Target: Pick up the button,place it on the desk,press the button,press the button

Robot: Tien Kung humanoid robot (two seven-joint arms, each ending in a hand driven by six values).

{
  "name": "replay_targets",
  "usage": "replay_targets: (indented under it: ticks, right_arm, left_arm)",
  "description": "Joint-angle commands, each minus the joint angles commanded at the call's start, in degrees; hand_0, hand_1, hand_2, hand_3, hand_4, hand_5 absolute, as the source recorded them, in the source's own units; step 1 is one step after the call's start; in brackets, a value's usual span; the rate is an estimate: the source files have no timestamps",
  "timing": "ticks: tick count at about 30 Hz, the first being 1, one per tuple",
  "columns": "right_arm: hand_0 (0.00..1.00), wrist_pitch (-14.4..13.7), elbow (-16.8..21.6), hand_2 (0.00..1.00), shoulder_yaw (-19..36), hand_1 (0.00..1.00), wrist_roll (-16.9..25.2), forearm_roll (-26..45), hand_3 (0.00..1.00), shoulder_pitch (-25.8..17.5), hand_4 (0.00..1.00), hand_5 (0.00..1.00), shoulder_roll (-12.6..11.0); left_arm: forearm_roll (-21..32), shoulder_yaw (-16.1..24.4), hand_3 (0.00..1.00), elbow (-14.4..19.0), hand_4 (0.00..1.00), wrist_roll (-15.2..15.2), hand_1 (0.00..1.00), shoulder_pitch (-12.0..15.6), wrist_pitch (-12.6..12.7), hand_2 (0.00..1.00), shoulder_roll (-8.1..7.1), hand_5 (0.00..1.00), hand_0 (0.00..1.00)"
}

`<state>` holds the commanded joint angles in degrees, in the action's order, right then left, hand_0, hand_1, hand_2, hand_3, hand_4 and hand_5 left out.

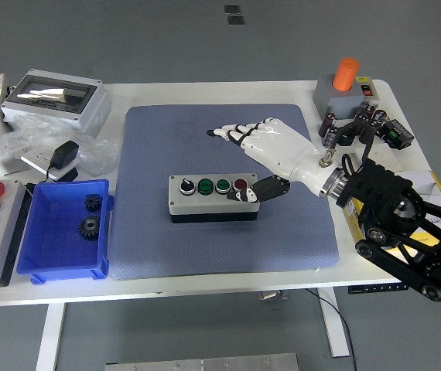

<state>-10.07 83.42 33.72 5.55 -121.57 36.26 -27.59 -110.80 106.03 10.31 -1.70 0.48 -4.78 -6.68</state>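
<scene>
Right hand (263, 151) open, hovering over button box (211, 197) on mat (158, 239). Drop one fingertip squarely onto a single button, keep box from sliding.

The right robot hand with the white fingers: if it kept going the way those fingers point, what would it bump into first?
Probably nothing soon. The right robot hand points left and slightly away, above the blue mat, passing behind the button box. Height is hard to judge from this view.
</scene>
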Motion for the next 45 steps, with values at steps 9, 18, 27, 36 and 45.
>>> replay_targets:
  ticks: [9,18,27,36,45]
  right_arm:
    - [0.161,1.03,-0.46,0.157,-2.38,0.161,-1.12,-1.71,0.672,1.25,0.22,0.002,0.97]
    - [0.16,0.96,-4.62,0.135,-5.22,0.127,-1.73,-2.32,0.658,2.14,0.258,0.002,3.34]
    - [0.16,0.99,-9.39,0.136,-6.4,0.126,-1.96,-2.55,0.658,1.66,0.258,0.002,5.12]
    - [0.154,1.2,-11.77,0.135,-6.95,0.125,-1.8,-2.24,0.664,1.0,0.26,0.002,5.64]
    - [0.154,0.93,-11.96,0.136,-7.12,0.125,-0.86,2.26,0.661,0.79,0.261,0.002,5.6]
  left_arm:
    - [-0.03,0.02,0.661,0.0,0.732,0.07,0.73,0.05,-0.06,0.655,-0.08,0.421,0.725]
    - [-0.32,0.22,0.662,0.0,0.736,0.25,0.73,-0.05,-0.4,0.655,-0.13,0.427,0.725]
    - [-0.39,0.36,0.661,0.0,0.737,0.54,0.729,-0.09,-0.68,0.655,-0.23,0.431,0.725]
    - [-0.25,0.39,0.662,0.0,0.737,1.09,0.73,-0.22,-1.04,0.655,-0.22,0.452,0.725]
    - [-0.05,0.22,0.662,0.0,0.739,1.36,0.731,-0.27,-1.18,0.655,-0.17,0.456,0.725]
